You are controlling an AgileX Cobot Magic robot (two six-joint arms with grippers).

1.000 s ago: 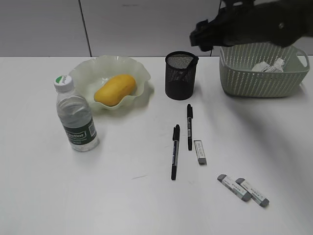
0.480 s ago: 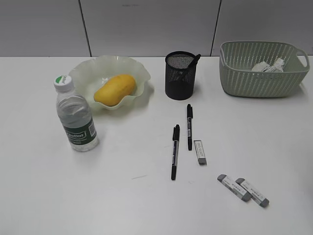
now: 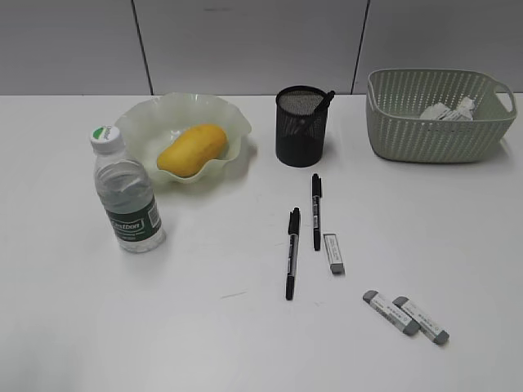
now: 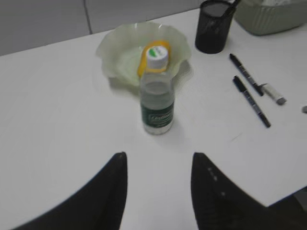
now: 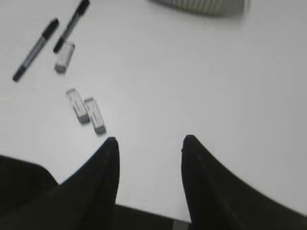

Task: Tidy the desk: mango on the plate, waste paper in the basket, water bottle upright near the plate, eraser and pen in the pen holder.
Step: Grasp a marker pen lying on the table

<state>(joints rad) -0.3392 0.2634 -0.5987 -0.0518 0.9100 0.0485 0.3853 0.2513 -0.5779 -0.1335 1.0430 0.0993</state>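
The mango point(image 3: 192, 149) lies in the pale green plate point(image 3: 147, 114). The water bottle point(image 3: 127, 196) stands upright just left of the plate; it also shows in the left wrist view point(image 4: 156, 98). The waste paper point(image 3: 448, 110) lies in the basket point(image 3: 437, 135). The pen holder point(image 3: 301, 126) holds one pen. Two pens point(image 3: 292, 251) point(image 3: 316, 210) and three erasers point(image 3: 334, 252) point(image 3: 391, 313) point(image 3: 422, 320) lie on the desk point(image 3: 98, 327). My left gripper point(image 4: 159, 155) is open and empty, back from the bottle. My right gripper point(image 5: 149, 141) is open and empty near the desk's front edge. Neither arm shows in the exterior view.
A grey panelled wall runs behind the desk. The desk's front edge shows in the right wrist view point(image 5: 158, 215) just under the jaws. The pens point(image 5: 36, 48) and erasers point(image 5: 86, 110) lie to the left of the right gripper.
One second ago the right arm hung over the basket at the top right. It has since drawn back out of the exterior view. The objects have not moved.
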